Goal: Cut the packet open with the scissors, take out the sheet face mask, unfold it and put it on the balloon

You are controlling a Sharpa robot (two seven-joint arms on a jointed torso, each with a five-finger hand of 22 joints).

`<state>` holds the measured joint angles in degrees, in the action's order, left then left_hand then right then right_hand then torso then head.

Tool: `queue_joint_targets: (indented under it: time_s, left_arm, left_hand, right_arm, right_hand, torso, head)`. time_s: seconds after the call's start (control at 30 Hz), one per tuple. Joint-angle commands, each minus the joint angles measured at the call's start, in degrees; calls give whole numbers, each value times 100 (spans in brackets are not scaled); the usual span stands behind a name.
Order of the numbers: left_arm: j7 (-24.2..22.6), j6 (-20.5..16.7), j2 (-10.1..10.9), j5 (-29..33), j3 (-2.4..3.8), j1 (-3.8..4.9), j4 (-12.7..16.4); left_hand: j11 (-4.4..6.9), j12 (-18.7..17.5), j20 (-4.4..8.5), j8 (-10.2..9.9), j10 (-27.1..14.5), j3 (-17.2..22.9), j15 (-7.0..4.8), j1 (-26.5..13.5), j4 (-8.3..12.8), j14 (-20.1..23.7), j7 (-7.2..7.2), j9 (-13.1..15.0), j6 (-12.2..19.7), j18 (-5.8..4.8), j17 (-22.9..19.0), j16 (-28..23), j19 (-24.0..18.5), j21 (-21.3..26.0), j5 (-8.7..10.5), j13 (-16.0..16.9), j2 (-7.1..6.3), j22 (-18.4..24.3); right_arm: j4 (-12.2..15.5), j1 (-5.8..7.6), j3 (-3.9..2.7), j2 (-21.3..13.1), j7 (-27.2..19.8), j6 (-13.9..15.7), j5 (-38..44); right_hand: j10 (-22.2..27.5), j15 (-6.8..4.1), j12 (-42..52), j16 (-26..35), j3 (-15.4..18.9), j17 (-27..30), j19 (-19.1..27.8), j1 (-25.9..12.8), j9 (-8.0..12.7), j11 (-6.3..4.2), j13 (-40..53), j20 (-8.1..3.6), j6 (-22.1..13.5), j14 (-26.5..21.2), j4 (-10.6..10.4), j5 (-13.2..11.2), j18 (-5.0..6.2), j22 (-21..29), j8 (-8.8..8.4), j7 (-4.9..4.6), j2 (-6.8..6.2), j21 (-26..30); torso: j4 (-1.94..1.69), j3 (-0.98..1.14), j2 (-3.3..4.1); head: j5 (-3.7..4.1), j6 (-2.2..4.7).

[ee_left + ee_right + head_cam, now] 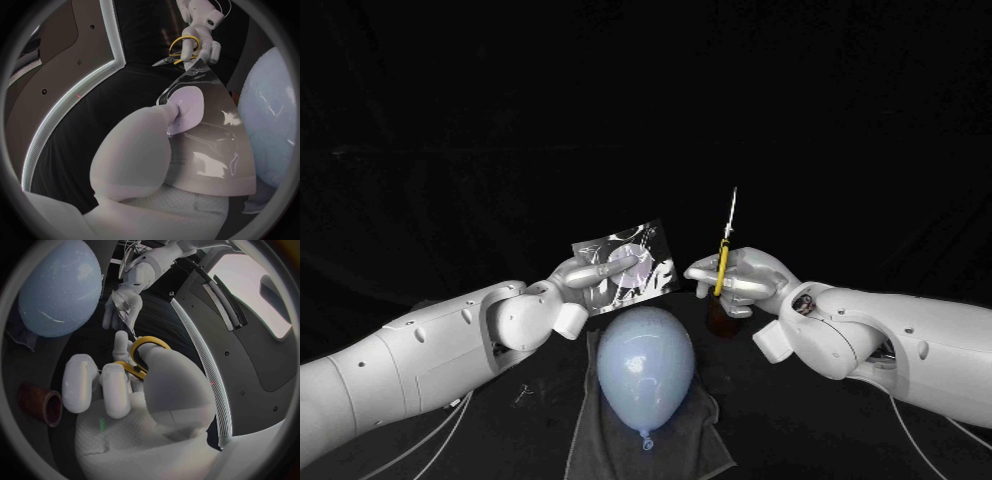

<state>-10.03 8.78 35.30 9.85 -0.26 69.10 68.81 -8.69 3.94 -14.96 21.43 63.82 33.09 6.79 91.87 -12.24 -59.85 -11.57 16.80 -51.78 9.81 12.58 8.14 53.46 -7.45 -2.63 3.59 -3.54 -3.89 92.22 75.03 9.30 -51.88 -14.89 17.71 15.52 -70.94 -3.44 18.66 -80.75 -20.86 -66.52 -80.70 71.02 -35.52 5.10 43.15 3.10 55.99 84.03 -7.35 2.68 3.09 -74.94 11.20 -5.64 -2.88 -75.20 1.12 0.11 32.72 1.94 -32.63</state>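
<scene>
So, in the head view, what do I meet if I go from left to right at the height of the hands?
From the left: left arm → left robot hand → packet → scissors → right arm. The right robot hand overlaps the scissors, and the balloon lies below the packet in the picture, so both are left out.

Left arm (416, 350): reaches in from the near left toward the centre.
Left hand (581, 275): held up, fingers pinching the packet (635, 250).
Right arm (891, 345): reaches in from the near right.
Right hand (750, 275): held up just right of the left hand, gripping the scissors (727, 235) by their handles.
</scene>
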Motion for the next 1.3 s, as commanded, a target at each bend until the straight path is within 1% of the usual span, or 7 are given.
queue_joint_targets:
  time_s: [0.03, 0.2, 0.4, 0.67, 0.87, 1.13, 1.3]
  left_arm:
    - [-55, -64, -12, -42, 11, 107, 24]
    - [25, -93, -90, -125, 9, 284, -11]
    - [155, -292, -374, -265, 6, 514, -242]
    - [275, -513, -749, -364, 10, 619, -626]
    - [395, -674, -971, -423, 11, 641, -816]
    - [674, -853, -1242, -613, -10, 648, -905]
    - [802, -929, -1369, -778, -42, 644, -923]
  left_hand:
    - [-2, -33, 10, 25, 50, 38, 7, -74, 6, -52, 8, 14, -45, 85, -8, 4, 52, -19, -17, -5, -2, 3]
    - [0, -33, 15, 35, 61, 65, 5, -104, 31, -65, 7, 21, -49, 84, -8, 3, 64, -21, -17, -4, -14, 2]
    - [3, -33, 21, 49, 79, 109, 0, -159, 68, -86, 7, 32, -55, 84, -9, 1, 82, -23, -17, -4, -37, 2]
    - [6, -34, 25, 56, 88, 137, -3, -181, 88, -97, 10, 37, -57, 84, -10, 0, 91, -24, -17, -5, -42, 1]
    - [7, -33, 27, 59, 93, 150, -4, -193, 95, -104, 10, 40, -59, 84, -10, 0, 96, -24, -17, -4, -44, 1]
    - [10, -33, 30, 67, 106, 179, -7, -227, 108, -118, 14, 45, -62, 83, -10, 0, 105, -25, -17, -4, -52, 2]
    - [11, -33, 31, 68, 108, 185, -8, -232, 110, -121, 15, 46, -63, 83, -10, -1, 106, -25, -16, -4, -53, 2]
  right_arm:
    - [50, -37, 8, -102, -73, -39, -86]
    - [168, -152, 32, -292, -8, -128, -98]
    - [434, -460, 67, -572, 129, -422, 36]
    - [705, -711, 105, -798, 224, -521, 346]
    - [889, -955, 123, -860, 280, -497, 472]
    - [1104, -1223, 131, -954, 384, -420, 661]
    - [1198, -1312, 135, -1019, 457, -429, 734]
  right_hand:
    - [-809, 34, -81, 5, 38, -2, 8, 68, -7, -433, -75, 8, 54, 164, -6, 11, 81, -498, -38, 0, -3, 31]
    - [-826, 29, -231, 5, 44, -3, -4, 139, -22, -437, -210, 5, 101, 168, -22, 11, 81, -504, -52, 10, 10, 33]
    - [-870, 23, -515, 14, -24, 12, -40, 313, -61, -443, -484, -3, 165, 170, 6, 11, 71, -534, -66, 25, 64, 5]
    - [-1043, -4, -650, 15, -62, 10, -85, 401, -108, -480, -667, -20, 253, 176, 43, 12, 58, -578, -50, 68, 60, -47]
    - [-1149, -19, -710, 30, -167, 42, -94, 517, -136, -495, -754, -36, 267, 172, 143, 12, 56, -588, -54, 80, 80, -52]
    - [-1327, -8, -704, 37, 21, 51, -87, 193, -132, -479, -775, -35, 237, 175, 39, 13, 59, -583, -126, 44, -258, -24]
    - [-1227, 38, -834, 55, 260, 87, -51, -153, -87, -417, -845, -4, 86, 169, -153, 15, 73, -546, -270, -25, -538, 52]
  torso:
    - [-8, -2, 0]
    - [10, -1, 2]
    - [6, 9, -9]
    - [35, 23, -9]
    - [33, 44, -10]
    - [39, 17, -6]
    - [49, 26, -5]
  head:
    - [27, -5]
    - [43, -16]
    - [88, -30]
    - [193, -25]
    - [396, -69]
    - [632, -172]
    - [717, -236]
